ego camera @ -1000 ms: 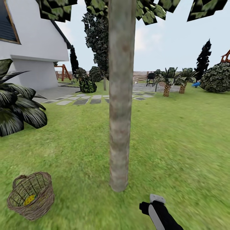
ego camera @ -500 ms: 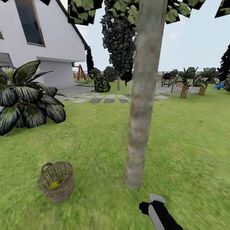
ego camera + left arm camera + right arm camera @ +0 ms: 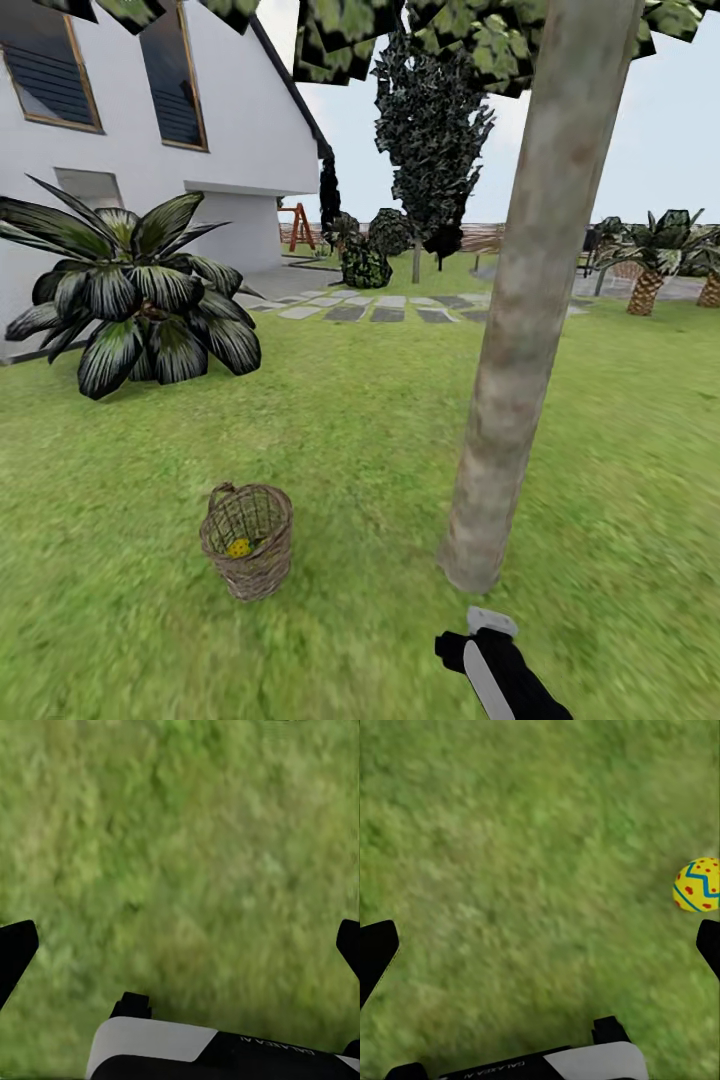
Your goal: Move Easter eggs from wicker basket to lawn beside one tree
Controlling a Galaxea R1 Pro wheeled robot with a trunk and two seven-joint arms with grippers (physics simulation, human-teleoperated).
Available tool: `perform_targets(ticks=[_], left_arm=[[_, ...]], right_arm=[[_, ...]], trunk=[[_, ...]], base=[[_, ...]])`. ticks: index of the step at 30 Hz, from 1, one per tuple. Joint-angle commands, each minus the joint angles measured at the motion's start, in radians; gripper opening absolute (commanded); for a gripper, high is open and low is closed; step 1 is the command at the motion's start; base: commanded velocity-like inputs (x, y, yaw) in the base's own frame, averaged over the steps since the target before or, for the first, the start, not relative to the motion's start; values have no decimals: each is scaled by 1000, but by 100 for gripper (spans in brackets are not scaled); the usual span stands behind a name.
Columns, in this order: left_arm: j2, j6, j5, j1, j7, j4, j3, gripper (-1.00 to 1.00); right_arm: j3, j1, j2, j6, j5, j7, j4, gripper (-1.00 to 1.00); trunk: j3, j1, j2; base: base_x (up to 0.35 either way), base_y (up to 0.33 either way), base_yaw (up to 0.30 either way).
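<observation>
While both grippers gape empty, egg (image 3: pixel 697 885) lies on lawn (image 3: pixel 510 870)

A yellow Easter egg (image 3: pixel 697 885) with red dots and a blue-green zigzag band lies on mottled green lawn (image 3: pixel 330 420). The brown woven wicker basket (image 3: pixel 247 540) shows a yellow patch inside. The tree (image 3: pixel 525 320) trunk is pale grey-brown.
</observation>
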Motion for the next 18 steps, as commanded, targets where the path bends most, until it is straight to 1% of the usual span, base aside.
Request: perform_targets(ticks=[1, 3, 6, 18], left_arm=[[0, -4, 2, -1, 2, 1, 2, 100], [0, -4, 1, -1, 2, 1, 2, 100], [0, -4, 1, -1, 2, 1, 2, 100], [0, -5, 0, -1, 2, 1, 2, 100]], right_arm=[[2, 0, 0, 2, -11, -10, -2, 100], [3, 0, -1, 2, -11, -9, -2, 100], [4, 2, 0, 2, -12, -8, -2, 100], [6, 14, 0, 1, -8, -7, -2, 100]], trunk=[[-2, 0, -2], [-2, 0, -2], [-2, 0, -2], [-2, 0, -2]], base=[[-17, 294, 213], [54, 284, 153], [159, 269, 71], [241, 234, 15]])
